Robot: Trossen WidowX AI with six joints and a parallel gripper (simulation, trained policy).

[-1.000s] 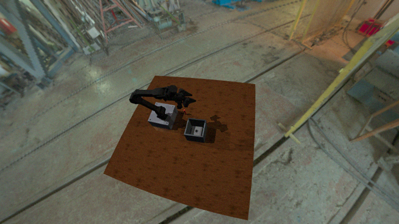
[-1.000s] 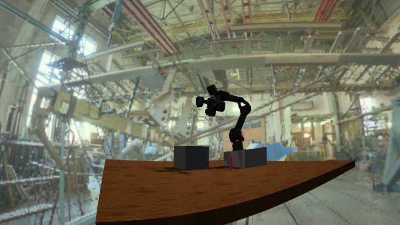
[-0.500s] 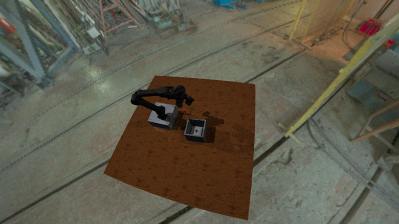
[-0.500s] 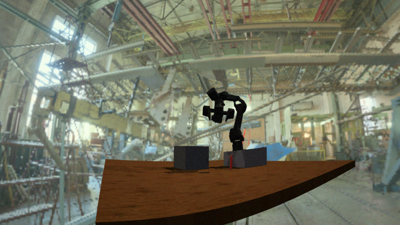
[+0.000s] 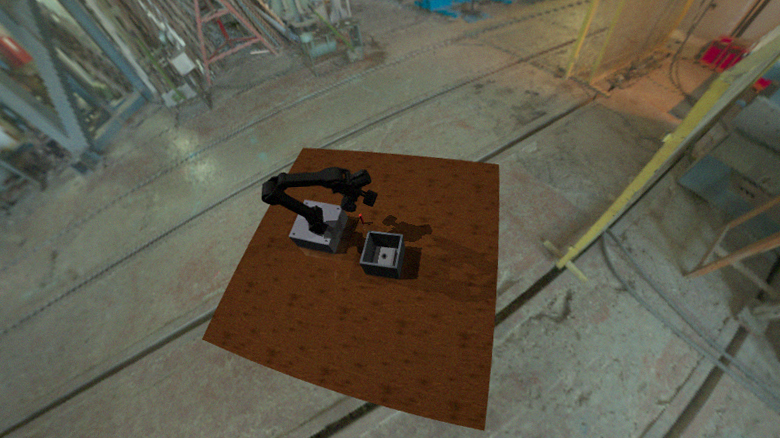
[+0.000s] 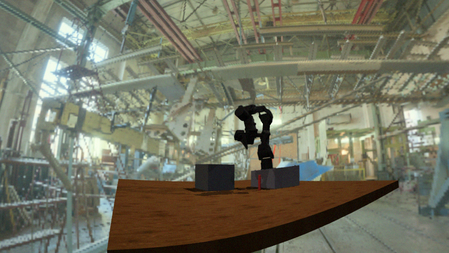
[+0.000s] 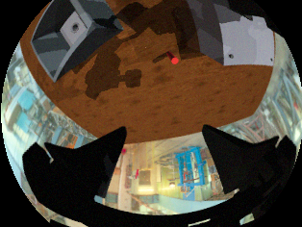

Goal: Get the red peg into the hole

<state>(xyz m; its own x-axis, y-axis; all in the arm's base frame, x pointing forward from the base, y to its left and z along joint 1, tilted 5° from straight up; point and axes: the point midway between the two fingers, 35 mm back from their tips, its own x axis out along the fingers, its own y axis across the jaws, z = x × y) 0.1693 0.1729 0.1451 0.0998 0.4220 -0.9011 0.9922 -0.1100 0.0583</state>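
The red peg [image 5: 360, 217] [image 6: 259, 182] [image 7: 174, 61] stands upright on the table between the robot's base and the box. The dark grey open box [image 5: 381, 271] [image 6: 214, 177] [image 7: 98, 30] stands on the table. The light plate [image 5: 391, 254] [image 7: 66, 35] with a dark hole is at the bottom of the box, and the hole looks empty. My gripper [image 5: 361, 203] [image 7: 164, 129] is open and empty, high above the table. In the wrist view the peg is beyond the fingertips, up from the gap between them.
The robot's grey base block [image 5: 317, 242] [image 6: 287, 177] [image 7: 247, 45] stands close to the peg. The brown table [image 5: 351, 337] [image 6: 188, 220] [image 7: 192, 106] carries everything, and shadows of the arm fall near the box. The box's raised walls surround the plate.
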